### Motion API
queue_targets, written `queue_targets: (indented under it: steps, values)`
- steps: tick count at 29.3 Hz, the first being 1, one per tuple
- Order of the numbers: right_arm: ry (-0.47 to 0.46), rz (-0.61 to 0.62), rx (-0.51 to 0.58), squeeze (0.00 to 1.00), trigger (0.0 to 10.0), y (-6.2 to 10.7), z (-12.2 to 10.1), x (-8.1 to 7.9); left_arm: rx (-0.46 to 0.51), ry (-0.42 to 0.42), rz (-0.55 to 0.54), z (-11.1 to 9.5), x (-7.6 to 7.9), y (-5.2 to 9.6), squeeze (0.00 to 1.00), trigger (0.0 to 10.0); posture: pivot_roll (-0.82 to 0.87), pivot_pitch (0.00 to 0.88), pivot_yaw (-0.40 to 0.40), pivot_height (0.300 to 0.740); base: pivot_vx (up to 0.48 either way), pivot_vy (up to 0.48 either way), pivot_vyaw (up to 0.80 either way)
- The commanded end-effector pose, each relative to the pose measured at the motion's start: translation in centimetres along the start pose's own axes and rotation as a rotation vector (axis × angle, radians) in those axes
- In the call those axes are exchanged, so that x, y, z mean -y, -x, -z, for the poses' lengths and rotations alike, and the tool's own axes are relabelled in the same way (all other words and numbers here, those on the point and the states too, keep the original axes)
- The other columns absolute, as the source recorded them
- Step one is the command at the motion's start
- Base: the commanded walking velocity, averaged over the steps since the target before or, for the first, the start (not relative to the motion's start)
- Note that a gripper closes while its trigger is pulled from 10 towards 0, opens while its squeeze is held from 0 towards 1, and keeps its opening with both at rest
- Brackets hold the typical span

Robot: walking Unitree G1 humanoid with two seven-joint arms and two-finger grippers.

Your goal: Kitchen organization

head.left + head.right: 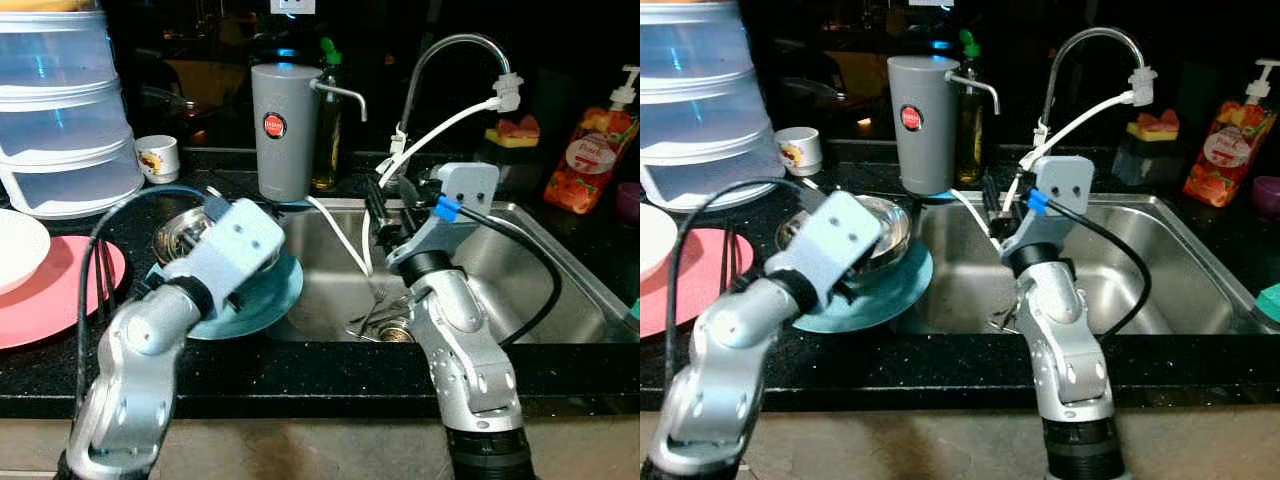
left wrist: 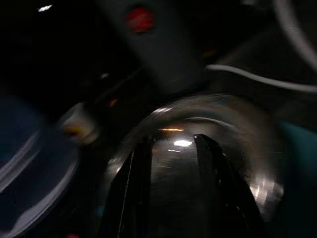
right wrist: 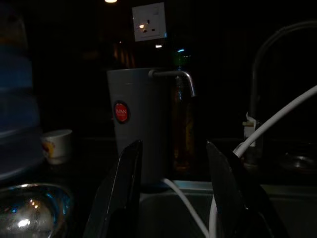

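While head views hide its fingers, left tool (image 2: 171,193) hangs parted over shiny steel bowl (image 2: 208,148) on teal round plate (image 1: 262,300), black bench (image 1: 300,365) | right tool (image 3: 173,193) wide above steel sink (image 1: 540,290) | wrist views dark, blurred

Before me runs a black speckled counter (image 1: 330,378) with a steel sink (image 1: 520,270) set into it. A curved faucet (image 1: 455,45) rises behind the sink. The room behind is very dark, with some small warm lights. On the back wall I see a white socket (image 3: 149,21). Below the counter edge, the front (image 1: 320,450) is brownish.
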State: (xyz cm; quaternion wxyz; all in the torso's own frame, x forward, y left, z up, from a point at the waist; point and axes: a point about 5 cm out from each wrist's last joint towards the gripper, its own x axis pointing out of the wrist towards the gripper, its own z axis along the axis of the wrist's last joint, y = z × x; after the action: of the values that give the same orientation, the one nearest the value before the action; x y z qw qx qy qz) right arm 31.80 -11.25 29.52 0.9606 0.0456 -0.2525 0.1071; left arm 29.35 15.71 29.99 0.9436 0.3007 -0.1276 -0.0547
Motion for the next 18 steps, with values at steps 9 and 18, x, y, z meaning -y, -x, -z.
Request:
queue_targets:
  steps: [9, 18]
  values:
    - [0.173, -0.297, -0.078, 0.0, 10.0, 2.3, 0.0, 0.7, -0.194, 0.262, -0.246, 3.3, -5.3, -1.9, 0.22, 10.0, 0.1, 0.032, -0.028, 0.74, 0.0, 0.0, 0.0]
    - [0.194, -0.355, -0.063, 0.0, 10.0, 2.7, -0.6, 0.3, -0.292, 0.673, -0.246, 4.7, -5.5, -3.9, 1.0, 10.0, 0.1, 0.029, -0.021, 0.74, 0.0, 0.0, 0.0]
